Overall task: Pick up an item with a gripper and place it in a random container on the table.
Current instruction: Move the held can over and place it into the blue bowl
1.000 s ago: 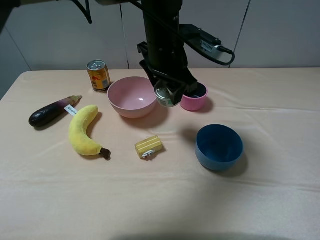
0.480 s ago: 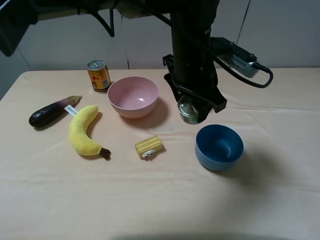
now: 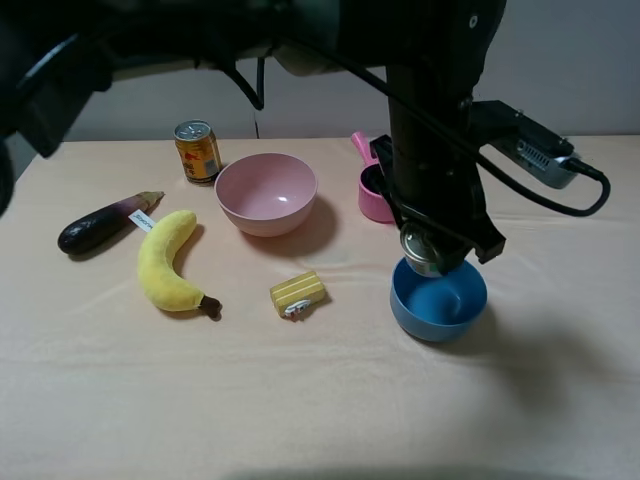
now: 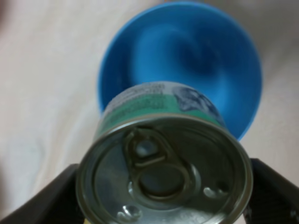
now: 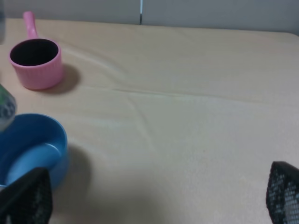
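Note:
My left gripper (image 3: 432, 248) is shut on the short tin can (image 3: 424, 251) and holds it just above the rim of the blue bowl (image 3: 440, 310). In the left wrist view the can (image 4: 163, 172), with its silver pull-tab lid and green label, sits between the black fingers (image 4: 51, 198), and the blue bowl (image 4: 187, 51) lies right beyond it. My right gripper (image 5: 154, 198) is open and empty, over bare table to the right of the blue bowl (image 5: 28, 149). It does not show in the exterior high view.
A pink bowl (image 3: 266, 193) and a small pink handled pot (image 3: 375, 195) stand behind the blue bowl. An orange drink can (image 3: 197, 150), an eggplant (image 3: 100, 223), a plush banana (image 3: 168, 260) and a yellow block (image 3: 298, 293) lie to the left.
My left arm has carried the tin can right and toward the front, from beside the pink pot to over the blue bowl. The pink pot is now uncovered.

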### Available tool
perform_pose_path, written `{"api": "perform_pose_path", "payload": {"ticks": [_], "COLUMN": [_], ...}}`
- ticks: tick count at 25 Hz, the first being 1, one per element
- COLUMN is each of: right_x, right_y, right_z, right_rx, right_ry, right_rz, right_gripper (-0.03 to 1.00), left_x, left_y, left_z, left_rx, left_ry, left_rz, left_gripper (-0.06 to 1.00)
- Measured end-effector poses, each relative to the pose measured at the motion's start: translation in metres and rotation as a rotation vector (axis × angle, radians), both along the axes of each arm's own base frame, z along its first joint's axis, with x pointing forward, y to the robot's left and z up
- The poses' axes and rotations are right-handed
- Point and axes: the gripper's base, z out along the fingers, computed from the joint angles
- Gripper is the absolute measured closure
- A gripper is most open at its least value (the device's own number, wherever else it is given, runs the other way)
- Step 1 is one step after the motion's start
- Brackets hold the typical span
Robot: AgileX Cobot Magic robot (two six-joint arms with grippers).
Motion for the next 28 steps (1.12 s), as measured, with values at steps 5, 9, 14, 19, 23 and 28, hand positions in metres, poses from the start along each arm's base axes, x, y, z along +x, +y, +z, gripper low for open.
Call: {"api": "perform_pose_path", "payload": {"ticks": [5, 9, 14, 19, 23, 28], "right_x": [0.0, 0.0, 0.0, 0.0, 0.0, 0.0], "right_y": [0.0, 0.0, 0.0, 0.0, 0.0, 0.0], "right_z": [0.0, 0.0, 0.0, 0.0, 0.0, 0.0], "right_rx": [0.0, 0.0, 0.0, 0.0, 0.0, 0.0], "right_ry": [0.0, 0.0, 0.0, 0.0, 0.0, 0.0], "right_rz": [0.0, 0.0, 0.0, 0.0, 0.0, 0.0], "right_gripper": [0.27, 0.27, 0.27, 0.27, 0.27, 0.27], "left_x": [-0.002, -0.001, 0.0, 0.001, 0.002, 0.003], "left_y": [-0.011, -0.016, -0.019, -0.02, -0.021, -0.02], "left_z": [-0.016, -0.024, -0.039, -0.052, -0.057, -0.057], "left_rx": [-0.019, -0.038, -0.022, -0.004, 0.004, 0.013], "left_ry": [-0.006, -0.022, -0.017, -0.008, -0.005, -0.019], "left_rz": [-0.012, -0.02, -0.033, -0.038, -0.04, -0.044], "left_gripper": [0.26, 0.26, 0.26, 0.26, 0.26, 0.26]}}
